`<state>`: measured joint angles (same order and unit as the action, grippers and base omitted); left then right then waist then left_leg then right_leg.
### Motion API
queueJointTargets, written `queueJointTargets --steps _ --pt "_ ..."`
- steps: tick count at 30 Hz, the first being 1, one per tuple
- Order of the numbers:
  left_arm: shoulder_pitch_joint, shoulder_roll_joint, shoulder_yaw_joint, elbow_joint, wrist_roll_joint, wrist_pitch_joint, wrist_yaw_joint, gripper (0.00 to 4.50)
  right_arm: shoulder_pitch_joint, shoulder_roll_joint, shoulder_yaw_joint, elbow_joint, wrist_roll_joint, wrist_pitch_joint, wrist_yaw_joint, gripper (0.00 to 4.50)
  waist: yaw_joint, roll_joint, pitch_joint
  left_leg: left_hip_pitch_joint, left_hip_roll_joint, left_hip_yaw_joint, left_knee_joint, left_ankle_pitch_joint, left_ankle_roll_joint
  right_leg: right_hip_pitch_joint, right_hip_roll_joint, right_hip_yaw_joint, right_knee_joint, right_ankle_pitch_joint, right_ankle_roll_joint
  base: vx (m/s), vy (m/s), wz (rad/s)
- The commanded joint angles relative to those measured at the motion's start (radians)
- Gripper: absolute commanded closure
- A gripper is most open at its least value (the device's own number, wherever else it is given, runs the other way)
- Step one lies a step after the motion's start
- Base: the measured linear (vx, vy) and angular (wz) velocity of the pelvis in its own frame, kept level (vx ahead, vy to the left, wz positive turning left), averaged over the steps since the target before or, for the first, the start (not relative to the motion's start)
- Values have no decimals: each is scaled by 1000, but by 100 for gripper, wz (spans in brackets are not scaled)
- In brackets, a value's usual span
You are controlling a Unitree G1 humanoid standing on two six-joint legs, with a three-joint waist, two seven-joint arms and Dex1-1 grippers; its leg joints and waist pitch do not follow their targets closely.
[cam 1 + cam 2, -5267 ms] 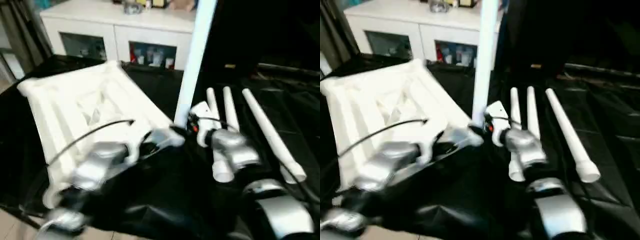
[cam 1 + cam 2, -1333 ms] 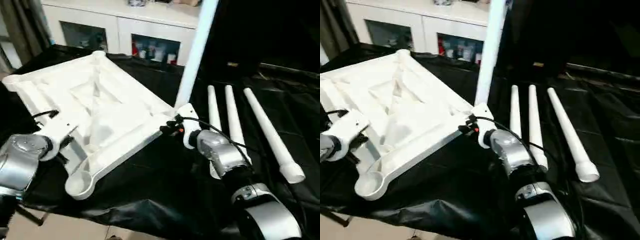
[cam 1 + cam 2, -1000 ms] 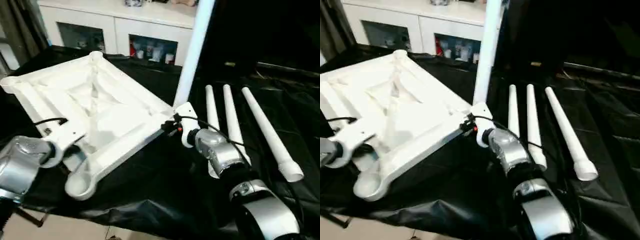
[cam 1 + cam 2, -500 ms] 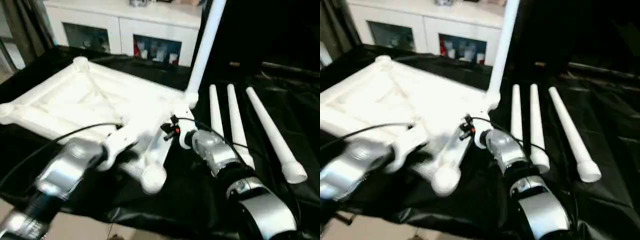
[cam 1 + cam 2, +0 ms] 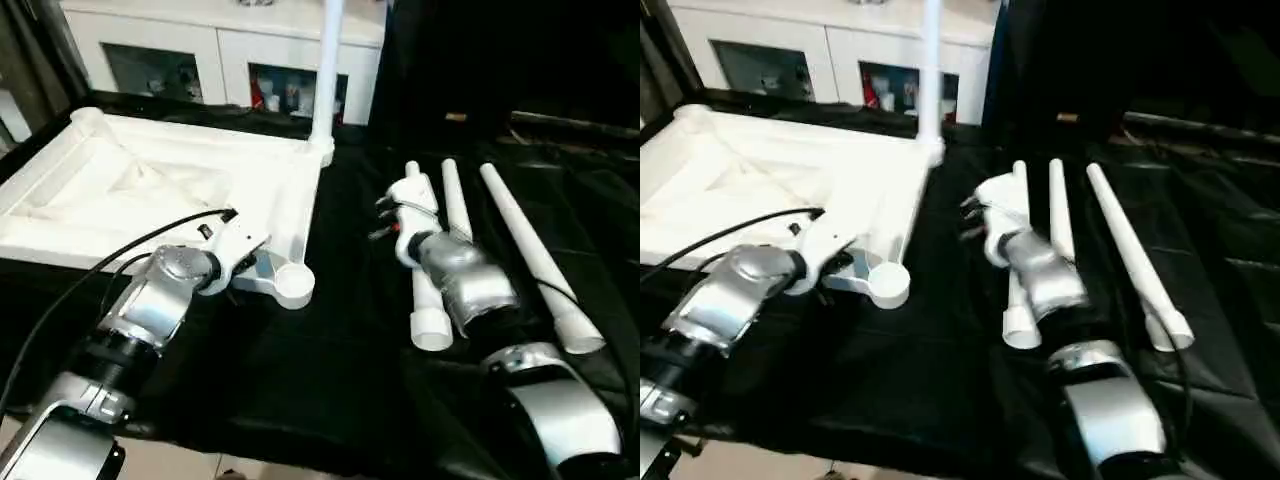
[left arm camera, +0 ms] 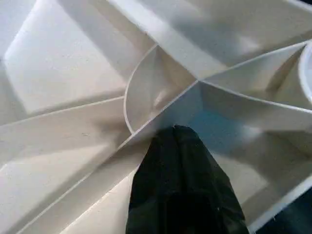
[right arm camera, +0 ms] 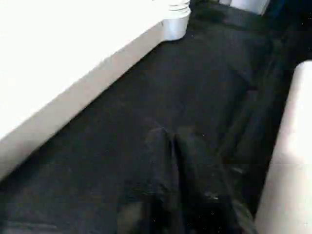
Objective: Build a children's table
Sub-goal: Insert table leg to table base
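The white tabletop (image 5: 150, 190) lies upside down at the left, ribbed underside up. One white leg (image 5: 327, 60) stands upright in its far right corner. The near corner socket (image 5: 293, 285) is empty. My left gripper (image 5: 250, 268) sits at the tabletop's near edge beside that socket. In the left wrist view its black fingers (image 6: 178, 161) are pressed together on a rib. My right gripper (image 5: 380, 217) hangs shut and empty over the black cloth, between the tabletop and the loose legs. In the right wrist view its fingers (image 7: 161, 146) lie side by side.
Three loose white legs (image 5: 428, 310) (image 5: 452, 200) (image 5: 525, 250) lie side by side on the black cloth (image 5: 340, 380) at the right. A white cabinet (image 5: 200, 40) with glass-fronted compartments stands behind the table. A black cable runs along my left forearm.
The tabletop has swung round with my left gripper, so its upright leg now stands further left. My right gripper has come away from the tabletop's edge toward the loose legs. The camera has also shifted.
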<state>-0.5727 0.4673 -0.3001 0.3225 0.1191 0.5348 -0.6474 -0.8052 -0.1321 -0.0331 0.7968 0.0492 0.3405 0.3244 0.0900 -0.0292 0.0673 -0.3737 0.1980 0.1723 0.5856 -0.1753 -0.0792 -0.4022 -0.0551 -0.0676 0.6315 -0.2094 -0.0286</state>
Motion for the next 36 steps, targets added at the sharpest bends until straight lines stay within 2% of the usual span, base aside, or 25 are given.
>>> queueJointTargets --steps 1,3,5,7,10,11,12,13,14,15,17,18,20,22,23,26,27,28,29,31,32,33,34,35,36 --pt "9 1 6 -69 -38 -1 -44 450 -27 -26 -16 -22 1 76 -27 372 6 22 -88 15 29 -10 -52 -34 15 69 -79 53 -45 161 -252 0 0 0" --pt "26 14 5 -114 -68 22 -75 450 -43 -50 -23 -31 -7 164 -57 365 10 19 -84 18 30 -8 -54 -43 2 66 -77 53 -46 139 -258 0 0 0" --pt "32 21 5 -133 -77 29 -84 450 -49 -60 -29 -37 -7 201 -69 340 15 18 -81 18 30 -7 -55 -72 -10 65 -79 54 -49 96 -245 0 0 0" --pt "38 31 18 -174 -84 52 -93 450 -53 -85 -52 -95 1 315 -97 321 16 11 -78 18 28 -7 -58 -82 -23 67 -77 55 -53 56 -218 0 0 0" --pt "38 31 24 -183 -83 58 -95 450 -55 -91 -60 -112 4 348 -101 307 20 13 -77 17 27 -6 -58 -100 -37 64 -80 56 -56 12 -196 0 0 0" --pt "33 31 36 -190 -79 60 -88 450 -56 -101 -72 -135 8 387 -105 285 20 8 -76 17 26 -5 -59 -107 -39 64 -81 57 -59 -2 -192 0 0 0" --pt "19 30 55 -186 -73 67 -70 417 -58 -116 -81 -156 10 431 -106 278 22 10 -77 18 26 -6 -59 -106 -41 64 -81 58 -58 -14 -184 0 0 0" --pt "8 44 66 -200 -81 85 -84 417 -57 -135 -83 -178 11 490 -106 278 22 10 -77 18 26 -7 -59 -104 -43 64 -78 57 -58 -14 -178 0 0 0" --pt "8 45 67 -201 -82 87 -85 409 -57 -137 -83 -180 11 496 -106 265 21 9 -77 18 24 -7 -59 -97 -45 66 -76 57 -57 -8 -176 0 0 0" --pt "0 67 77 -227 -105 113 -113 404 -50 -155 -82 -208 13 559 -105 253 23 9 -77 17 24 -8 -58 -88 -46 65 -76 57 -56 3 -174 0 0 0" --pt "0 70 78 -232 -109 117 -119 392 -48 -158 -82 -213 14 567 -105 240 24 9 -78 16 22 -7 -57 -80 -46 64 -75 57 -55 12 -173 0 0 0" --pt "1 82 87 -258 -136 138 -145 369 -39 -163 -83 -231 18 596 -104 223 23 8 -77 16 22 -6 -56 -84 -48 64 -77 57 -56 6 -173 0 0 0" --pt "13 99 107 -340 -215 184 -213 365 -18 -166 -100 -268 36 653 -102 216 23 8 -77 16 23 -6 -57 -84 -50 64 -79 57 -55 -3 -178 0 0 0" --pt "29 104 113 -402 -267 213 -261 359 -5 -164 -114 -292 46 692 -106 206 24 9 -77 15 24 -5 -56 -68 -48 63 -77 56 -52 27 -192 0 0 0" --pt "37 102 114 -425 -287 229 -277 334 0 -161 -122 -305 51 711 -110 187 25 9 -79 15 24 -5 -55 -67 -48 64 -77 56 -50 33 -194 0 0 0" --pt "49 99 109 -457 -308 247 -292 319 6 -153 -138 -332 68 759 -106 172 23 7 -76 15 22 -4 -56 -86 -51 64 -76 57 -55 -2 -185 0 0 0" --pt "58 96 102 -480 -320 262 -299 307 15 -145 -142 -355 78 801 -100 159 23 8 -73 15 22 -4 -58 -98 -52 62 -76 57 -59 -32 -174 0 0 0" --pt "59 96 101 -485 -322 266 -299 282 18 -144 -140 -363 78 811 -100 137 24 6 -73 17 23 -5 -59 -109 -56 62 -76 58 -61 -62 -164 0 0 0" --pt "59 96 101 -485 -322 266 -299 282 18 -144 -140 -363 78 811 -100 137 24 7 -73 18 23 -5 -59 -112 -58 61 -77 57 -62 -74 -161 0 0 0" --pt "64 96 95 -501 -329 277 -297 277 35 -145 -120 -377 74 834 -99 126 23 -1 -72 17 23 -4 -60 -113 -60 60 -77 58 -65 -99 -148 0 0 0" --pt "66 98 93 -508 -334 282 -297 265 41 -146 -115 -385 75 841 -101 115 25 1 -72 17 23 -5 -60 -111 -60 61 -78 58 -64 -103 -146 0 0 0" --pt "71 101 92 -523 -343 290 -298 237 46 -143 -114 -392 76 868 -107 94 26 -2 -72 15 22 -5 -60 -99 -59 61 -78 58 -64 -103 -141 0 0 0" --pt "73 101 92 -528 -346 293 -298 235 48 -142 -116 -393 77 875 -109 89 25 1 -73 15 23 -5 -60 -98 -61 60 -78 58 -63 -102 -140 0 0 0" --pt "78 98 93 -544 -354 302 -293 236 51 -139 -112 -385 78 911 -109 84 24 -4 -72 15 22 -5 -60 -97 -61 60 -76 58 -64 -104 -139 0 0 0" --pt "79 98 92 -549 -356 305 -291 229 55 -138 -107 -383 76 917 -109 77 24 -2 -74 15 23 -5 -60 -90 -60 61 -76 58 -61 -92 -139 0 0 0"
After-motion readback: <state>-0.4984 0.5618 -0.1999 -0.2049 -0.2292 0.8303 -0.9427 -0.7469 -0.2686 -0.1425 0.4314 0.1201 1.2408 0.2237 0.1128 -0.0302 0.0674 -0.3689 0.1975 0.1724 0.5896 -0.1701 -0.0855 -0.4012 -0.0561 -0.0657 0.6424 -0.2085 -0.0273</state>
